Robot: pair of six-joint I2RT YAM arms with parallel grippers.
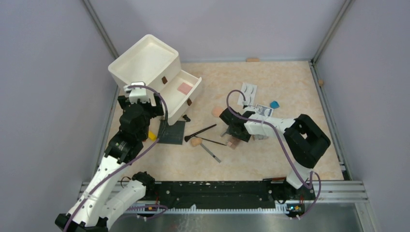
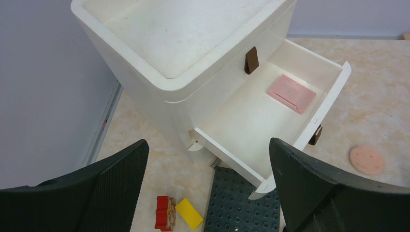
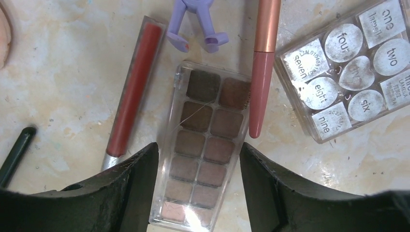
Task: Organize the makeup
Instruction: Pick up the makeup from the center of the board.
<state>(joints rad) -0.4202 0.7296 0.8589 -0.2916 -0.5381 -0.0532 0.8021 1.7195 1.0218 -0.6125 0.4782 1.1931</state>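
Note:
My right gripper (image 1: 232, 132) (image 3: 198, 154) is open and low over the table, its jaws on either side of the clear brown palette (image 3: 205, 145), which lies flat. Beside the palette lie a red gloss tube (image 3: 133, 92), a pink pencil (image 3: 262, 67) and a clear box of numbered pieces (image 3: 350, 63). My left gripper (image 1: 146, 107) (image 2: 208, 154) is open and empty above the near corner of the pulled-out drawer (image 2: 333, 92). The pink compact (image 2: 291, 93) lies in that drawer. The peach puff (image 1: 217, 111), a dark brush (image 1: 200, 132) and the eyelash card (image 1: 249, 91) lie on the table.
The white organizer box (image 1: 145, 60) stands at the back left. The dark studded plate (image 2: 241, 203) lies under the drawer's corner, with a red brick (image 2: 165, 212) and a yellow brick (image 2: 189, 213) beside it. A purple clip (image 3: 196, 24) lies by the palette's far end.

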